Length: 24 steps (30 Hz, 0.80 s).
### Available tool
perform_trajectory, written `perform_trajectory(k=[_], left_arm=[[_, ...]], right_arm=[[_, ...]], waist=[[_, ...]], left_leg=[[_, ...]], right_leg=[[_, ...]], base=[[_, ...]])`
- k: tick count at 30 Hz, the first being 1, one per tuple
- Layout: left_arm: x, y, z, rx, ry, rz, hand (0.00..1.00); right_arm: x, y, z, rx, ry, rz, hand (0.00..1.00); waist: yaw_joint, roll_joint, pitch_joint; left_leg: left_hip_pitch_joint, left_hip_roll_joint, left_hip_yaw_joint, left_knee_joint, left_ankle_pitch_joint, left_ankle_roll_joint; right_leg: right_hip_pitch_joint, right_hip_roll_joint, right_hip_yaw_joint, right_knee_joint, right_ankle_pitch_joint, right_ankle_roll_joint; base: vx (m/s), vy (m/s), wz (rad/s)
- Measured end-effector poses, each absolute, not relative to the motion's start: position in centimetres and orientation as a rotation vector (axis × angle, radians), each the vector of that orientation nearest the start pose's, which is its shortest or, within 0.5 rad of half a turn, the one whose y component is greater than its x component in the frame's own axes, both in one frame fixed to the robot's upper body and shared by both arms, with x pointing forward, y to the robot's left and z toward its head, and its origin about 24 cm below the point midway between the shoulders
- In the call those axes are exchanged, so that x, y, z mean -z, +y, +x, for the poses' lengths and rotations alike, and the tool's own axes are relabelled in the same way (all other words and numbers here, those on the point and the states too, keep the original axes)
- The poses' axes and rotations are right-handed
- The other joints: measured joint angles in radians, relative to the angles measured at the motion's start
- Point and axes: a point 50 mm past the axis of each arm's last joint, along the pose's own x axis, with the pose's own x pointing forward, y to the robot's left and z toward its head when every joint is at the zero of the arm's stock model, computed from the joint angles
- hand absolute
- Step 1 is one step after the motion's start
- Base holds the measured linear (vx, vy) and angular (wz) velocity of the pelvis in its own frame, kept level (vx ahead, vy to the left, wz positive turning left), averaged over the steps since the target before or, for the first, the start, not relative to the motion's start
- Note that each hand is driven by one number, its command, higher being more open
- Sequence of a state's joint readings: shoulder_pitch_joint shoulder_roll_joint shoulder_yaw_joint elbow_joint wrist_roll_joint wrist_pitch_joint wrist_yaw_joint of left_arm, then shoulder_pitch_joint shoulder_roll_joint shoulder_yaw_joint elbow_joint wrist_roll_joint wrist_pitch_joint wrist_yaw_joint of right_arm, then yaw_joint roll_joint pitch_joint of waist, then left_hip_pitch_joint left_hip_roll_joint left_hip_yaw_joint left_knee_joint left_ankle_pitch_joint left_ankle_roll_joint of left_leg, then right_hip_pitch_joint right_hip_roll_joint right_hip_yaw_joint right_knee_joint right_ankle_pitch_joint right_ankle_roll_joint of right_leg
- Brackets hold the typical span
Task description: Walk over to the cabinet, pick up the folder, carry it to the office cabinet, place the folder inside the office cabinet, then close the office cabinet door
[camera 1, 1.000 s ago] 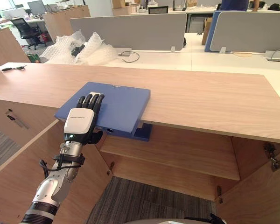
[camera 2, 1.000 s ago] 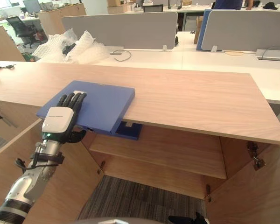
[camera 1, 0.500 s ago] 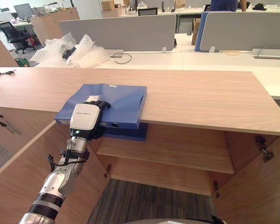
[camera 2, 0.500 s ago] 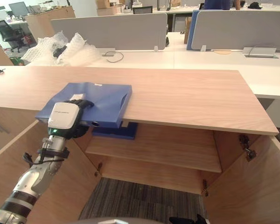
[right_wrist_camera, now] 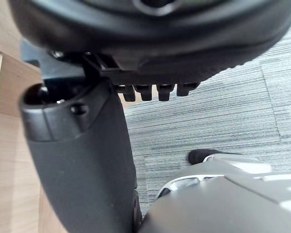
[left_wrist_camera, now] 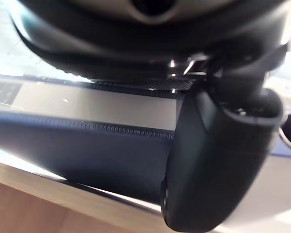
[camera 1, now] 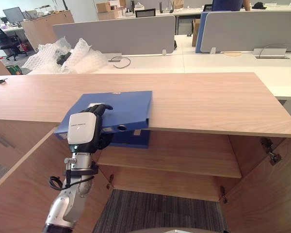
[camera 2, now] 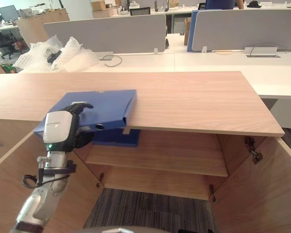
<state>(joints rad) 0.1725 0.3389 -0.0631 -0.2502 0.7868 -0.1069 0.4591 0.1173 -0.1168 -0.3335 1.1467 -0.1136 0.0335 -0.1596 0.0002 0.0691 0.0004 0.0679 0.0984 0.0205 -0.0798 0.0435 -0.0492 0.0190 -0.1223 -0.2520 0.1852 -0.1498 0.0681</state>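
A blue folder (camera 1: 121,109) lies on the wooden cabinet top (camera 1: 208,102), overhanging its front edge and tilted, its near left corner dipping. My left hand (camera 1: 82,131) is shut on that corner, fingers curled over the cover and the thumb (left_wrist_camera: 218,160) against the folder's spine (left_wrist_camera: 87,141). Under the top, the cabinet stands open, with a wooden shelf (camera 1: 184,155) inside. My right hand (right_wrist_camera: 82,160) hangs relaxed over grey carpet beside a wooden panel.
A second blue folder (camera 1: 133,139) rests on the shelf right under the held one. The cabinet doors stand open at left (camera 1: 19,179) and right (camera 1: 276,194). Bubble wrap (camera 1: 63,53) and grey desk dividers (camera 1: 116,34) lie behind the cabinet.
My left hand went from lying flat on the folder to curling round its near corner, then lowered that corner so the folder tilts. The camera also shifted.
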Motion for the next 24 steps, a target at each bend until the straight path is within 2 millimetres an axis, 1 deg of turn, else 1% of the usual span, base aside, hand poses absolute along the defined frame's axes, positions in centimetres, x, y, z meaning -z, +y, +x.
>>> perform_trajectory(k=[1,2,3,4,5,6,7,8,10,12,13,15,18,20,24], left_arm=[[-9.2,18.3,20.5,-0.280,-0.448,0.914,0.00],[-9.4,17.9,20.2,-0.271,-0.459,0.861,0.00],[-9.9,17.4,19.8,-0.247,-0.480,0.750,0.00],[-10.5,17.2,19.6,-0.220,-0.487,0.605,0.00],[-10.6,17.3,19.4,-0.210,-0.484,0.526,0.00],[-10.9,17.6,19.1,-0.188,-0.473,0.332,0.00],[-11.2,17.9,18.8,-0.182,-0.471,0.149,0.00],[-11.1,17.9,18.6,-0.177,-0.463,0.060,0.00],[-10.3,18.2,18.2,-0.171,-0.415,-0.232,0.00],[-9.2,18.4,17.8,-0.168,-0.350,-0.381,0.00],[-8.7,18.4,17.6,-0.167,-0.321,-0.416,0.00],[-6.9,18.3,17.2,-0.183,-0.221,-0.501,0.00],[-5.6,17.9,16.7,-0.212,-0.143,-0.559,0.00],[-5.3,17.5,16.6,-0.218,-0.128,-0.596,0.00],[-5.3,16.7,16.7,-0.198,-0.121,-0.622,0.00]], right_arm=[[16.6,-23.8,4.5,0.477,1.281,-0.105,1.00],[16.5,-23.8,4.4,0.486,1.281,-0.100,1.00],[16.5,-23.9,4.2,0.511,1.275,-0.081,1.00],[16.4,-24.0,4.3,0.533,1.264,-0.064,1.00],[16.3,-24.0,4.4,0.541,1.252,-0.056,1.00],[16.2,-23.9,4.5,0.549,1.224,-0.041,1.00],[15.8,-23.8,5.0,0.532,1.177,-0.054,1.00],[15.6,-23.6,5.2,0.519,1.154,-0.063,1.00],[14.6,-22.9,6.1,0.500,1.063,-0.047,1.00],[14.0,-22.1,6.8,0.487,1.001,-0.025,1.00],[13.8,-21.8,7.0,0.484,0.983,-0.018,1.00],[13.0,-20.8,7.7,0.470,0.924,0.008,1.00],[12.3,-19.6,8.3,0.479,0.870,0.071,1.00],[11.9,-19.0,8.6,0.486,0.841,0.088,1.00],[11.2,-18.7,9.0,0.483,0.802,0.092,1.00]], waist=[[-0.002,0.000,-0.005],[-0.003,-0.002,-0.007],[-0.004,0.001,-0.010],[-0.004,0.005,-0.012],[-0.005,0.007,-0.013],[-0.005,0.008,-0.014],[-0.008,0.008,-0.014],[-0.011,0.008,-0.014],[-0.022,-0.001,-0.011],[-0.025,-0.011,-0.007],[-0.027,-0.015,-0.004],[-0.034,-0.023,-0.001],[-0.033,-0.035,0.008],[-0.034,-0.035,0.009],[-0.030,-0.029,0.005]], left_leg=[[0.001,0.001,0.003,0.000,-0.001,0.001],[0.001,0.001,0.004,0.000,-0.001,0.001],[0.003,0.002,0.007,0.000,-0.001,0.001],[0.008,0.003,0.017,-0.001,-0.001,0.001],[0.013,0.003,0.023,-0.001,-0.001,0.001],[0.022,0.006,0.035,-0.001,-0.001,0.001],[0.026,0.010,0.053,0.003,-0.006,-0.007],[0.025,0.015,0.056,0.006,-0.012,-0.009],[0.017,0.026,0.075,0.027,-0.033,-0.017],[0.011,0.033,0.096,0.043,-0.046,-0.020],[0.009,0.035,0.100,0.049,-0.051,-0.023],[0.000,0.038,0.112,0.057,-0.057,-0.024],[0.000,0.040,0.136,0.056,-0.058,-0.023],[0.006,0.039,0.149,0.056,-0.058,-0.023],[0.018,0.040,0.162,0.056,-0.058,-0.023]], right_leg=[[0.000,0.002,0.005,-0.004,0.003,-0.001],[0.000,0.003,0.008,-0.007,0.004,-0.002],[0.001,0.005,0.011,-0.008,0.005,-0.003],[0.001,0.006,0.019,-0.008,0.006,-0.004],[0.001,0.006,0.026,-0.008,0.007,-0.005],[-0.001,0.008,0.044,-0.007,0.007,-0.004],[-0.008,0.012,0.062,-0.005,0.007,-0.003],[-0.013,0.016,0.069,-0.003,0.007,-0.003],[-0.028,0.028,0.092,-0.002,0.007,-0.004],[-0.039,0.035,0.113,-0.002,0.013,-0.006],[-0.041,0.037,0.118,-0.002,0.014,-0.006],[-0.054,0.041,0.130,0.001,0.022,-0.006],[-0.069,0.044,0.152,0.008,0.023,-0.006],[-0.068,0.044,0.164,0.009,0.023,-0.006],[-0.061,0.041,0.174,0.006,0.023,-0.006]], base=[[0.03,-0.005,-0.16],[0.03,-0.008,-0.14],[0.02,-0.008,-0.13],[0.01,-0.004,-0.16],[0.00,0.000,-0.30],[-0.04,-0.002,-0.41],[-0.04,-0.006,-0.43],[-0.07,-0.011,-0.36],[-0.05,-0.010,-0.33],[-0.03,-0.002,-0.33],[-0.02,-0.001,-0.27],[0.00,0.004,-0.18],[0.04,0.013,-0.22],[0.06,0.020,-0.19],[0.02,0.015,-0.09]])
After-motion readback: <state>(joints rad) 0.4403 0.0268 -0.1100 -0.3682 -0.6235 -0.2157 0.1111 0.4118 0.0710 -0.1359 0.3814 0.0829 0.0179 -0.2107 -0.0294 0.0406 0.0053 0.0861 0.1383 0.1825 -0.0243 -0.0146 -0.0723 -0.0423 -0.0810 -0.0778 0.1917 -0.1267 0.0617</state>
